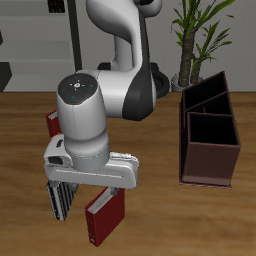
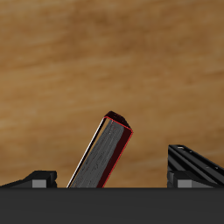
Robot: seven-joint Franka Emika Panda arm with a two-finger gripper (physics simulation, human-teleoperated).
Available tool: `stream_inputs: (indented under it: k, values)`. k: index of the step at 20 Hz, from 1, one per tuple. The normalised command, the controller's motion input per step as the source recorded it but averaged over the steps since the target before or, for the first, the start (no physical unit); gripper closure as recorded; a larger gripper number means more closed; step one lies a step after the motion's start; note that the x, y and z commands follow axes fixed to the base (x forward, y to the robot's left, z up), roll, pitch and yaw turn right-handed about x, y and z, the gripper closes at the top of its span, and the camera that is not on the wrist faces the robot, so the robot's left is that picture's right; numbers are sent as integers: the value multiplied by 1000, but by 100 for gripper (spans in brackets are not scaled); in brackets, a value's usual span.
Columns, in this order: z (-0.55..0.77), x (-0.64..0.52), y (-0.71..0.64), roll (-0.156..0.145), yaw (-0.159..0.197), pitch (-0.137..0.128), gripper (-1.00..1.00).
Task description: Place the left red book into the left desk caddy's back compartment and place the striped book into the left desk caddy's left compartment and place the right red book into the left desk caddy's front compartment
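Observation:
The left red book (image 1: 103,218) is near the table's front edge, just under my hand, with its white page edges up. In the wrist view the left red book (image 2: 105,153) shows tilted between my two fingers, which stand wide apart and do not touch it. My gripper (image 1: 90,186) (image 2: 109,181) is open above it. The striped book (image 1: 57,196) (image 2: 197,161) lies right beside it, partly hidden by the hand. The right red book (image 1: 52,123) peeks out behind the arm, farther back. The left desk caddy (image 1: 210,150) stands off to the side, dark brown, its compartments empty.
A potted plant (image 1: 200,35) stands behind the caddy. The arm's large white body (image 1: 100,100) hides much of the table's middle.

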Motion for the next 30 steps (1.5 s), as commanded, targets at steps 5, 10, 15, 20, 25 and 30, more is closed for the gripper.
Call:
stream_inputs:
  k: [5,10,15,20,25,30]
  values:
    - [-158,13,71,-6,-29,-6,-100]
    - [-260,70,62,4,-25,15,-100]
    - [-205,38,46,-11,-22,17,-100]
    - [-182,54,-96,-33,-13,43,-100]
    - [-117,-21,-10,-5,-14,8,100]
    - [63,-62,107,20,6,-4,100]
